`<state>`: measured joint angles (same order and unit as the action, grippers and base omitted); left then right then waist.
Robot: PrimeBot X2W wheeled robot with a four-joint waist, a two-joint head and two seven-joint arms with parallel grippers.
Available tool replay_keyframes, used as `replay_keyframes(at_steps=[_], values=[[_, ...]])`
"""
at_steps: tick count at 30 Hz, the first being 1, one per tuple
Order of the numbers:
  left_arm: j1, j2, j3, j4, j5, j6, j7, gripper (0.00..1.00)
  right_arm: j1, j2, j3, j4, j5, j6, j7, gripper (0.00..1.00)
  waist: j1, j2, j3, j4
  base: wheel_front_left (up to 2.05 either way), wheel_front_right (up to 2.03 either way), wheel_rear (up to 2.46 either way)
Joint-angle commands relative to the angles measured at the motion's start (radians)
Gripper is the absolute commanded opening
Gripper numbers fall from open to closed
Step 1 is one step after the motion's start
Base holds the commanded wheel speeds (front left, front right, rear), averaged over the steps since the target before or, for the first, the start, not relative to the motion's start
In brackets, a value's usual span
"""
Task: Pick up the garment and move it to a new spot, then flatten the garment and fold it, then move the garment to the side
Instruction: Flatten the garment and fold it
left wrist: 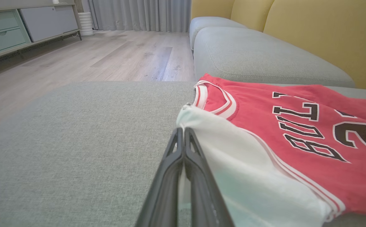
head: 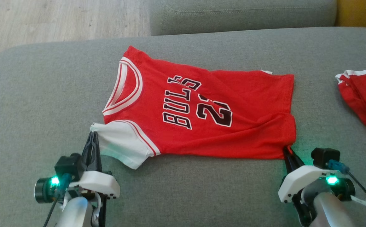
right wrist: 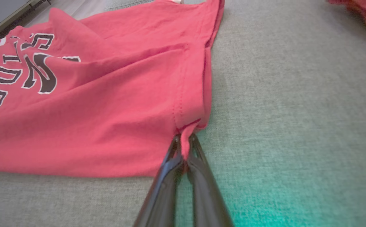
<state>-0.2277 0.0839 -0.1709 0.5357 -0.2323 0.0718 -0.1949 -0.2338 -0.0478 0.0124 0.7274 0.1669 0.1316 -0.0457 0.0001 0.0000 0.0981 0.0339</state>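
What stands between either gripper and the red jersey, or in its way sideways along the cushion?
Nothing separates them: the left gripper is shut on the white sleeve, the right gripper on a hem corner of the jersey. Leftward the grey cushion looks bare; rightward another red garment lies near the view's edge.

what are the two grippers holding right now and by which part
Both hold the red jersey. The left gripper pinches the edge of its white sleeve; the right gripper pinches the near hem corner.
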Motion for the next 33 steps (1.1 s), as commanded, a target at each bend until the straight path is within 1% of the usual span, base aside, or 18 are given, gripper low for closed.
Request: replay_keyframes(at_steps=[1,5,9,15,21,22,27,30,33], values=[[-0.040,0.019,0.024,-0.030,-0.010,0.006,-0.008,0.00,-0.014,-0.002,0.037,-0.012,0.000,-0.001,-0.015,0.00,-0.0001,0.0000,-0.004,-0.003,0.00,0.00,0.00],[-0.035,0.018,0.035,-0.035,-0.033,0.000,-0.018,0.00,-0.015,-0.002,0.055,-0.053,0.004,-0.001,-0.045,0.00,-0.0001,0.0000,-0.023,-0.014,0.00,0.00,0.00],[-0.030,0.013,0.051,-0.060,-0.072,-0.018,-0.027,0.00,-0.009,-0.002,0.057,-0.135,0.005,-0.001,-0.065,0.00,-0.0001,0.0000,-0.049,-0.027,0.00,0.00,0.00],[-0.043,0.009,0.079,-0.164,-0.131,-0.051,-0.036,0.00,-0.017,-0.003,0.048,-0.329,-0.013,-0.001,-0.063,0.00,-0.0001,0.0000,-0.082,-0.047,0.00,0.00,0.00],[-0.107,0.003,0.116,-0.325,-0.208,-0.069,-0.018,0.00,-0.064,-0.052,0.061,-0.528,-0.005,-0.001,-0.041,0.00,-0.0001,0.0000,-0.109,-0.056,0.00,0.00,0.00],[-0.107,0.003,0.116,-0.325,-0.208,-0.069,-0.018,0.00,-0.064,-0.052,0.061,-0.528,-0.005,-0.001,-0.041,0.00,-0.0001,0.0000,-0.109,-0.056,0.00,0.00,0.00],[-0.176,-0.005,0.146,-0.490,-0.274,-0.061,0.010,0.00,-0.132,-0.104,0.064,-0.652,-0.001,-0.001,-0.034,0.00,-0.0001,0.0000,-0.124,-0.065,0.00,0.00,0.00],[-0.201,-0.013,0.162,-0.608,-0.325,-0.045,0.027,0.00,-0.165,-0.129,0.070,-0.723,0.000,-0.001,-0.036,0.00,-0.0001,0.0000,-0.131,-0.074,0.00,0.00,0.00],[-0.211,-0.022,0.169,-0.742,-0.384,-0.021,0.043,0.00,-0.175,-0.148,0.061,-0.801,0.001,-0.001,-0.033,0.00,-0.0001,0.0000,-0.137,-0.079,0.00,0.00,0.00]])
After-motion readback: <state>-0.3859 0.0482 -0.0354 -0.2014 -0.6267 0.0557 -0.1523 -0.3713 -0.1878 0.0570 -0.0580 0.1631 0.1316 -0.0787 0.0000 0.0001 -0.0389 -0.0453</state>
